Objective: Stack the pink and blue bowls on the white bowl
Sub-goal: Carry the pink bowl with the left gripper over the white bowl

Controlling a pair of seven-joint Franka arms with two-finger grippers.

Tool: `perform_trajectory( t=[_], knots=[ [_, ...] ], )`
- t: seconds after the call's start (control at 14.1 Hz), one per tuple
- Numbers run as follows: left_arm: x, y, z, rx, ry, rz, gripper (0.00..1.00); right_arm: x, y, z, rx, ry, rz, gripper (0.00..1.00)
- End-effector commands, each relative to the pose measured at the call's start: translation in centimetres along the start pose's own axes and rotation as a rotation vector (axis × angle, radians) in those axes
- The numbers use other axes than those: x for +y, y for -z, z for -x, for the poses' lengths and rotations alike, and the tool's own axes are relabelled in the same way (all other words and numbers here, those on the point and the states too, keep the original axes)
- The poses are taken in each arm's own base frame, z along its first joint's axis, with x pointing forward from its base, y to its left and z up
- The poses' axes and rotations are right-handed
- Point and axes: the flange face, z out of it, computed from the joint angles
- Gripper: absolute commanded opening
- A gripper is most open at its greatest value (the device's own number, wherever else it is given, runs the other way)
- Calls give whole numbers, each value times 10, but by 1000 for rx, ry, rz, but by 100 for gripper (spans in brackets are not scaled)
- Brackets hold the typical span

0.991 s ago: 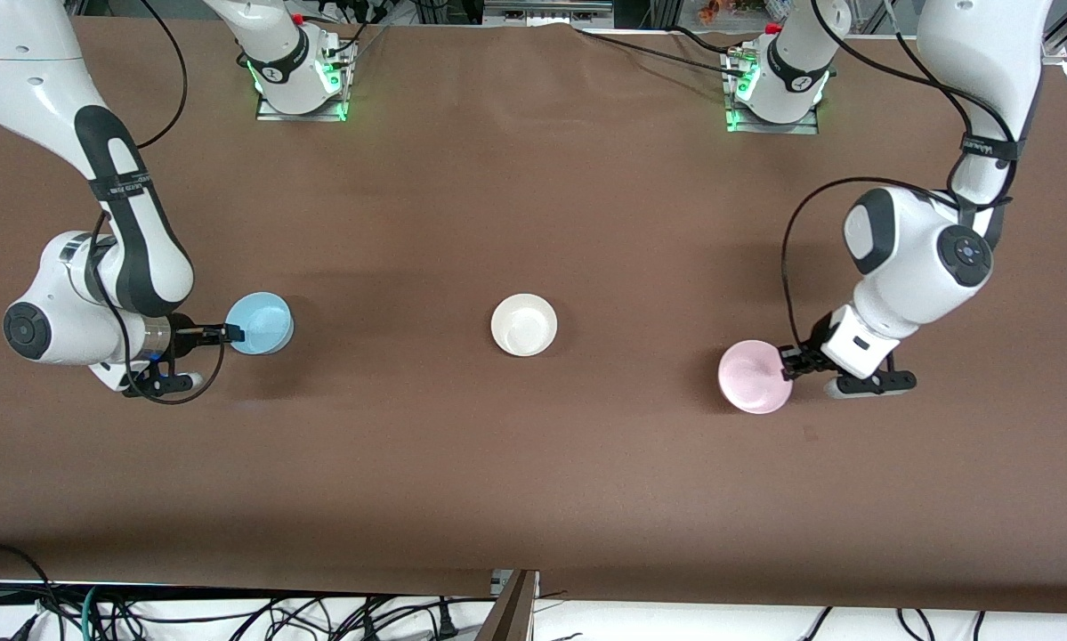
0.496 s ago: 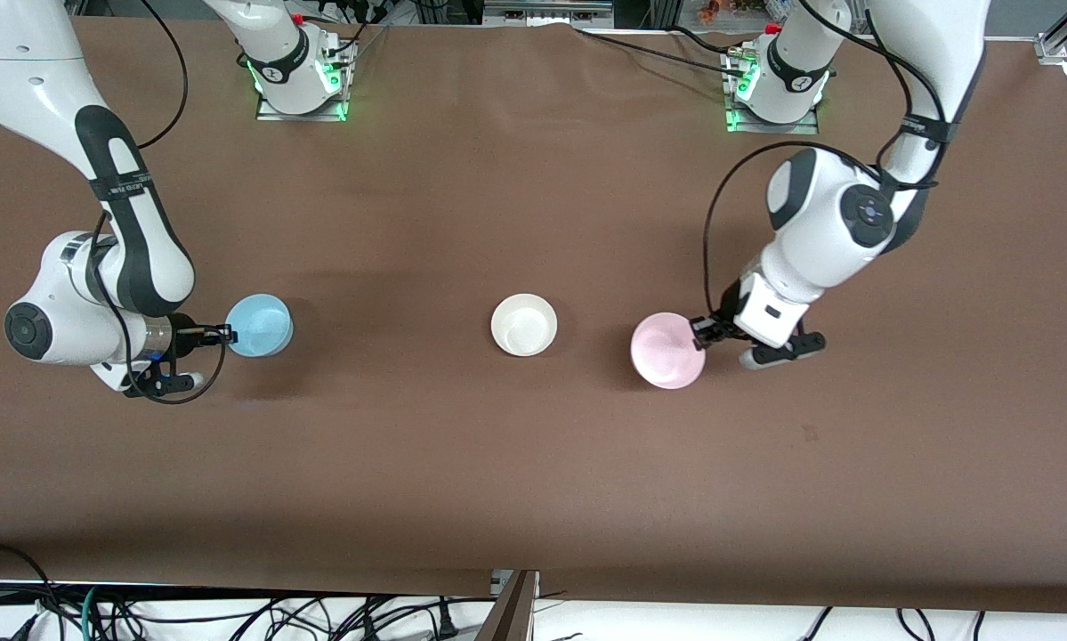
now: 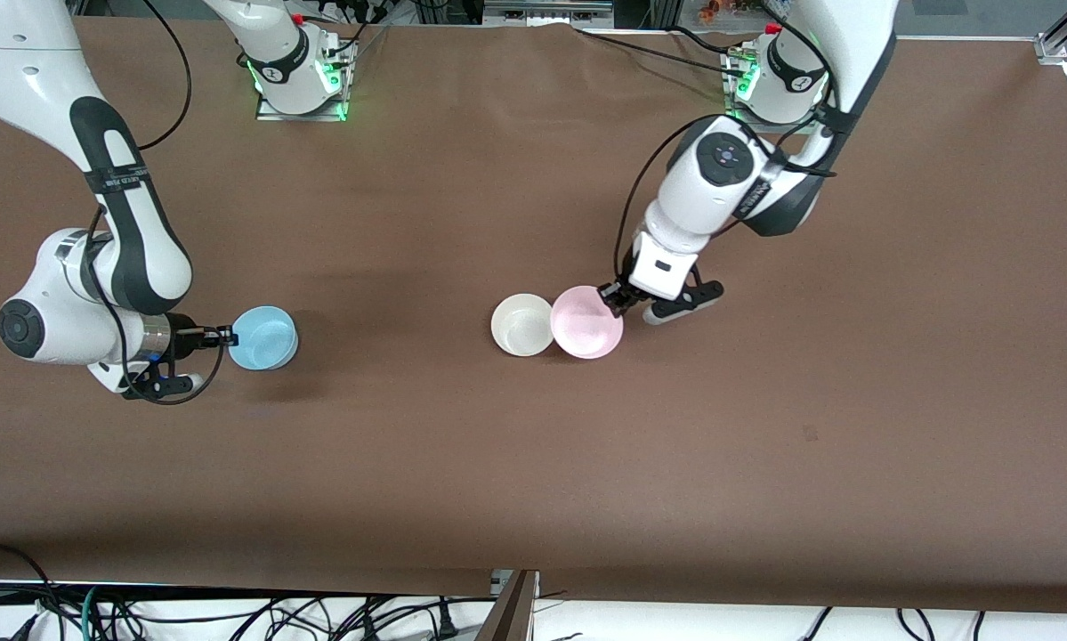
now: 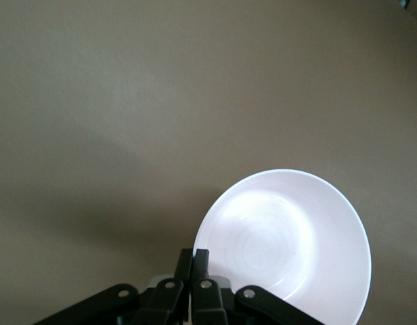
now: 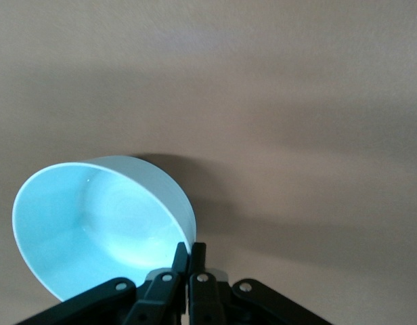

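The white bowl [image 3: 522,325] sits upright at the middle of the table. My left gripper [image 3: 606,295] is shut on the rim of the pink bowl [image 3: 586,322] and holds it in the air beside the white bowl, overlapping its edge. In the left wrist view the pink bowl [image 4: 286,240] looks washed-out white at the fingertips [image 4: 193,258]. My right gripper [image 3: 228,336] is shut on the rim of the blue bowl [image 3: 263,338] at the right arm's end of the table. The blue bowl [image 5: 100,223] tilts in the right wrist view.
The table is covered with a brown cloth [image 3: 533,463]. The two arm bases [image 3: 297,80] [image 3: 778,85] stand along its edge farthest from the front camera. Cables hang past the edge nearest the front camera.
My left gripper has carried the pink bowl from the left arm's end toward the middle, up beside the white bowl. The right gripper and blue bowl have shifted only slightly.
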Motion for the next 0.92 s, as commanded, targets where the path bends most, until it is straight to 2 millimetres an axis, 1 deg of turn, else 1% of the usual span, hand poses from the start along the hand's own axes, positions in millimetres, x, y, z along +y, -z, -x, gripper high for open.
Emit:
perform_trajectory(
  t=[0.0, 0.21, 0.28, 0.42, 0.57, 0.64, 0.71, 0.85],
  knots=[
    [19, -18, 31, 29, 30, -12, 0, -12, 29, -3, -2, 27, -36, 0],
    [33, -38, 65, 77, 67, -15, 0, -24, 41, -9, 5, 53, -37, 0],
    [38, -44, 74, 95, 73, -16, 0, -36, 46, -12, 3, 72, -45, 0],
    [49, -53, 87, 119, 92, -8, 0, -48, 56, -14, -9, 88, -52, 0],
    [56, -60, 99, 128, 106, -4, 0, -66, 60, -18, -10, 111, -56, 0],
    [58, -61, 103, 129, 108, -1, 0, -71, 59, -18, -11, 115, -56, 0],
    [60, -64, 102, 129, 111, 0, 0, -80, 60, -20, -9, 127, -57, 0],
    [66, -67, 97, 129, 120, 3, 0, -90, 60, -21, -9, 123, -60, 0]
  ],
)
